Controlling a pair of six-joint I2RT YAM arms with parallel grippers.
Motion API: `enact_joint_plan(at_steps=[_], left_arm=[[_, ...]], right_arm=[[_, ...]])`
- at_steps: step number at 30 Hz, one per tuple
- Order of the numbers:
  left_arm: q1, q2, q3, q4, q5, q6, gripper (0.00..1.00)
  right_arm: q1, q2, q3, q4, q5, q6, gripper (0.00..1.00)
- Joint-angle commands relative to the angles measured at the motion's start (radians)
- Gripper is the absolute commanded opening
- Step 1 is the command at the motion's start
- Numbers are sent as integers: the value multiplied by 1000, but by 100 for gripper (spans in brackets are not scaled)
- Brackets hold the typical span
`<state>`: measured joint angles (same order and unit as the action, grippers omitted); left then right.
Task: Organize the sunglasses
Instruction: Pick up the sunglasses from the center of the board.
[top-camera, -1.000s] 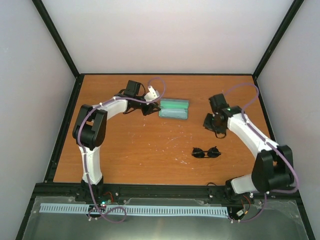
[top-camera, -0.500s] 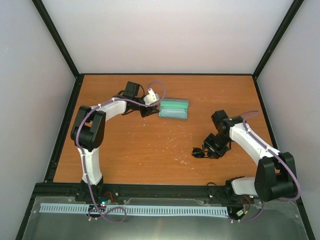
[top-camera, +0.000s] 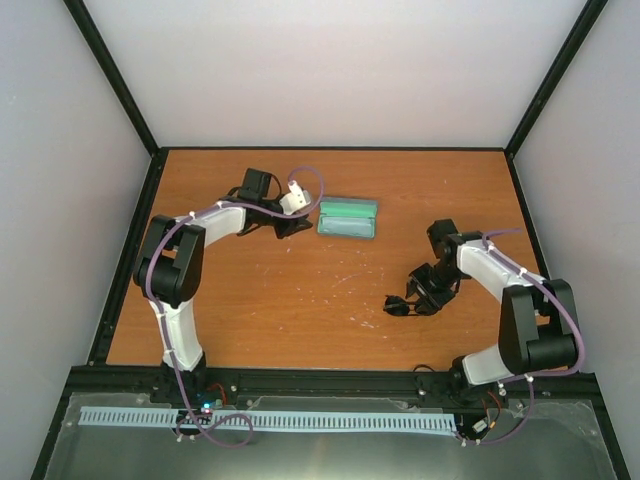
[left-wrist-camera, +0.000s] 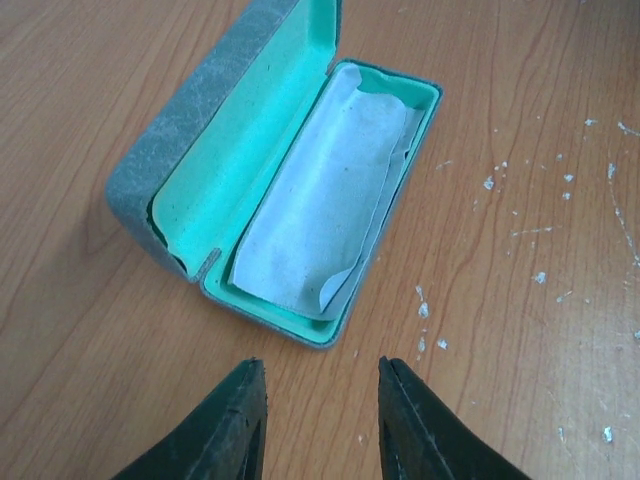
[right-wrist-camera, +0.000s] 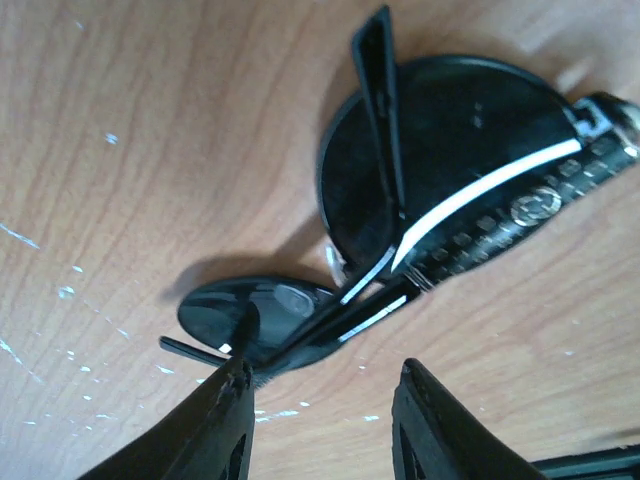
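**Sunglasses on the table, with both grippers spread**

Overhead view: the small black sunglasses with round dark lenses lie on the orange-brown wooden table at the lower right of the frame. They are well apart from the grey-blue oblong case with green lining, which sits at upper centre. The right gripper is lowered over the sunglasses and hides part of them. The left gripper rests just left of the case.

Right wrist view: the sunglasses fill the upper right of the frame, with their thin arms folded across the lenses. The right gripper has its two fingers spread at the bottom edge, and the gap between them is empty. The tip of one thin arm lies clear of the finger at lower left. Whether the far finger touches the frame cannot be told.

Left wrist view: the case stands open at upper left, its lid raised. A pale blue cloth lies in its lower half. The left gripper is spread just short of the case's near end and grips nothing.
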<state>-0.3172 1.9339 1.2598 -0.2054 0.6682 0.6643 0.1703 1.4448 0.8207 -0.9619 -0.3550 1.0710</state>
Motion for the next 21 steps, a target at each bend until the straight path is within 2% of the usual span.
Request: enact_joint_plan(at_steps=[1, 9, 14, 18, 21], left_arm=[[17, -39, -15, 33, 4, -7, 33], [31, -37, -23, 37, 4, -14, 33], [39, -32, -27, 37, 7, -17, 33], [42, -29, -27, 69, 8, -17, 33], [44, -26, -27, 70, 9, -19, 33]], right_arm=[[-9, 44, 34, 28, 10, 29, 38], [-9, 115, 33, 58, 1, 32, 34], [-11, 140, 49, 47, 22, 27, 24], [-11, 156, 58, 40, 37, 21, 23], [-11, 174, 81, 21, 47, 1, 14]])
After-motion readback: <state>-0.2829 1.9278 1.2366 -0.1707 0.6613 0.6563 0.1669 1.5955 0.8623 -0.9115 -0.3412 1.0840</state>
